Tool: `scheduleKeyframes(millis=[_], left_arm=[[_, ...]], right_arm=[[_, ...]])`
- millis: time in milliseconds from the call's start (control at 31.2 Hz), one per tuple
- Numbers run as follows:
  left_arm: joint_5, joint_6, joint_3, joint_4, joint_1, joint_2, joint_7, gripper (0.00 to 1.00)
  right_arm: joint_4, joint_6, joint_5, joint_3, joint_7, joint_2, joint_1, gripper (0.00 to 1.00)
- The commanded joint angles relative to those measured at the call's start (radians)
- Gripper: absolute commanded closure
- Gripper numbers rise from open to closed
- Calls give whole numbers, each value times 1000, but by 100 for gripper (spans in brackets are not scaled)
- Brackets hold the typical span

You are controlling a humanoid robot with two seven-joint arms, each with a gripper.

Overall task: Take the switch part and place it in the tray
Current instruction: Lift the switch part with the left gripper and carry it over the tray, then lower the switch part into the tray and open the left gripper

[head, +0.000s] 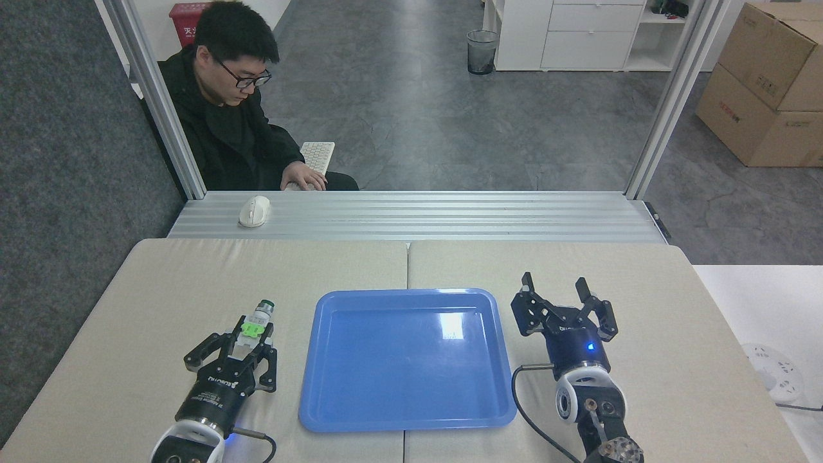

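My left gripper [249, 339] clamps its fingers on the small plastic switch part [253, 326], lower left beside the glossy blue tray [334, 399]; my right gripper [559, 289] has its fingers spread apart.

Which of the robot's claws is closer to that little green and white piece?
The left. The left gripper is shut on the switch part, left of the tray. The right gripper is open across the tray, far away.
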Motion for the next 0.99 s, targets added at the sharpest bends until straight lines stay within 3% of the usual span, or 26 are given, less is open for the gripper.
scheduleKeyframes(millis=[0,224,417,962], left_arm=[[23,-69,-33,-225,-76,-63,-121,100],[-6,-56,-178,-111,-133,-157,-259,100],[-193,-56,-238,7,-133,-210,-282,100],[-272,0,-238,102,-120,-218,-356,99]], right_arm=[[0,-1,1,-34,0,0,0,0],[2,-1,1,-34,0,0,0,0],[2,-1,1,-34,0,0,0,0],[2,-1,1,-34,0,0,0,0]])
